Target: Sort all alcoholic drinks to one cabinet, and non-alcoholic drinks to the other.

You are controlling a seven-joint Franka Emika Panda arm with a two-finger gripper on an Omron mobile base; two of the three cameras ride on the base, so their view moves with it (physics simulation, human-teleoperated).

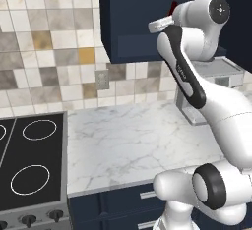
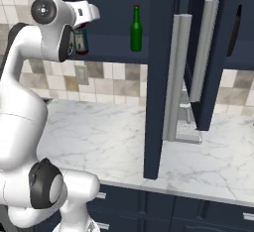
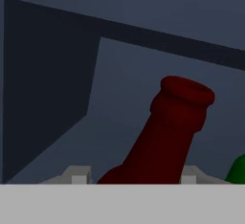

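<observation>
— Closest up? Dark red-brown bottle (image 3: 167, 132), neck rising tilted between the claw's fingertips (image 3: 79, 175).
— Claw (image 2: 79, 40) state? Narrowed around that bottle's body, gripping it, up inside the narrower navy cabinet (image 2: 106, 28).
— Bottle seated on the shelf? Cannot tell.
— Anything alongside? Green bottle (image 2: 136, 29) with red cap, upright on the same shelf, near but apart.
— Farther out? Tall cabinet door (image 2: 163, 77) with long silver handle (image 2: 174, 77) swung open; marble counter (image 1: 128, 140) below, stove (image 1: 29, 165) at its end.
</observation>
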